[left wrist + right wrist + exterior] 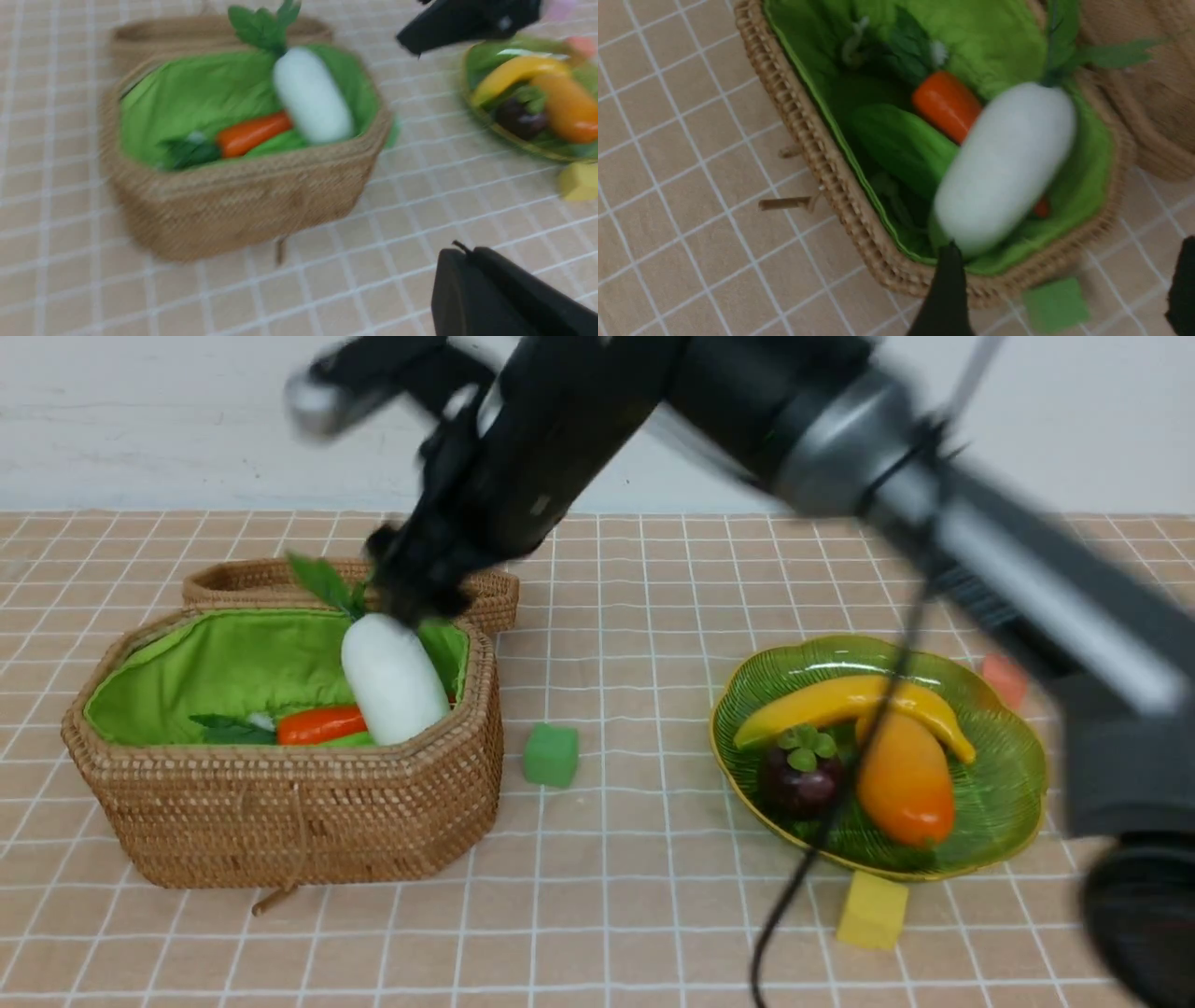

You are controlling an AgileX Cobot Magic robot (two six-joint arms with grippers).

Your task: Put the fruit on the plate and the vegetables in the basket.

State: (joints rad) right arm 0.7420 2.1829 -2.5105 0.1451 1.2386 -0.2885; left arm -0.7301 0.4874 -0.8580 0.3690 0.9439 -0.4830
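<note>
The right gripper point(411, 588), jaws spread, hovers over the basket point(280, 821), letting the radish point(392, 681) lean against its rim. The left gripper is clenched empty

Non-task items on the work surface: four foam cubes, a checked tablecloth, a plain wall.

The tablecloth point(635, 859) is tan with a white grid and covers the whole surface in view; it lies flat. A green cube point(551, 755) sits on the cloth in the open stretch near the middle, touching nothing. A yellow cube point(873, 911) sits nearer the camera on the right side, with one face turned toward the viewer. A pinkish-orange cube point(1005, 679) lies farther back on the right, blurred and partly hidden, so its shape is uncertain. A pale wall point(140, 420) runs behind the far edge of the cloth.
</note>
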